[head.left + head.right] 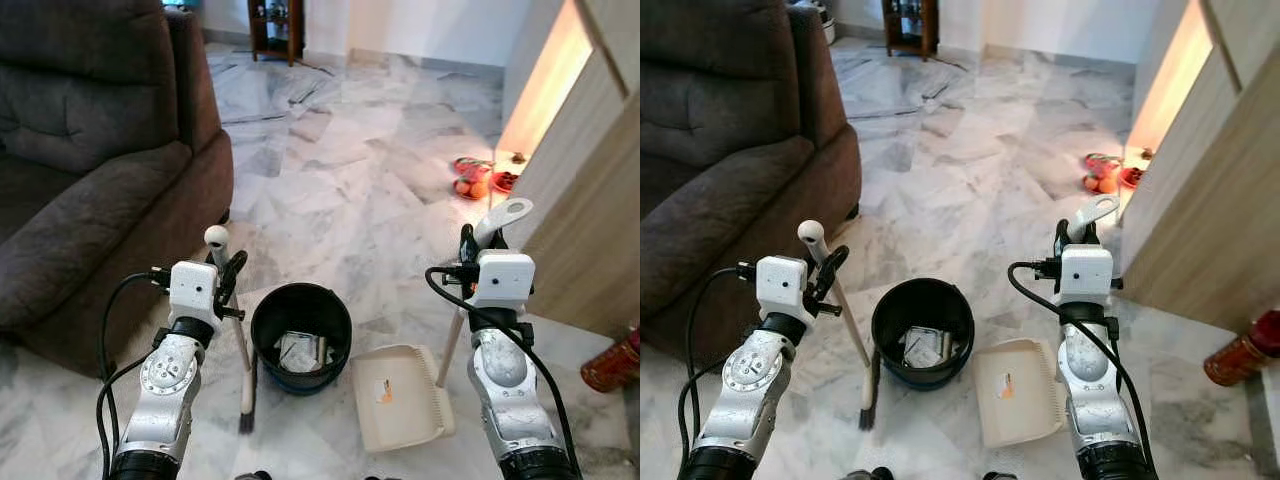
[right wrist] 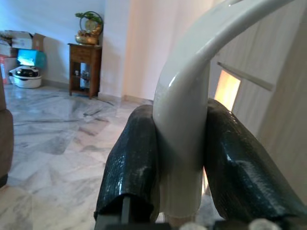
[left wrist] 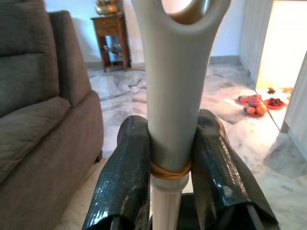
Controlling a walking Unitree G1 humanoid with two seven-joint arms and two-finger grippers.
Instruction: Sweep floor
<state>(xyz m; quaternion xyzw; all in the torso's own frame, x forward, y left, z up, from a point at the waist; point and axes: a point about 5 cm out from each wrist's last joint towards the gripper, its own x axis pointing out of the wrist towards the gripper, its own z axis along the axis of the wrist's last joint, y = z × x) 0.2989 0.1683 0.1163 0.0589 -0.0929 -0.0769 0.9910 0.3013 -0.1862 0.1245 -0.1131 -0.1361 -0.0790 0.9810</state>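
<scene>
My left gripper (image 1: 228,275) is shut on the upper part of a broom handle (image 1: 216,238). The broom (image 1: 246,385) stands nearly upright, its dark bristles on the marble floor beside a black bin (image 1: 300,335). In the left wrist view both black fingers (image 3: 127,172) clamp the grey handle (image 3: 175,96). My right gripper (image 1: 470,245) is shut on the white looped handle (image 1: 507,214) of a cream dustpan (image 1: 400,410). The dustpan rests on the floor right of the bin. The bin holds some paper trash (image 1: 300,352).
A brown sofa (image 1: 90,180) fills the left side. A wooden cabinet wall (image 1: 590,220) runs along the right, with a red bottle (image 1: 610,365) at its foot. Red slippers (image 1: 475,178) lie ahead on the right. A small wooden table (image 1: 275,30) stands far back.
</scene>
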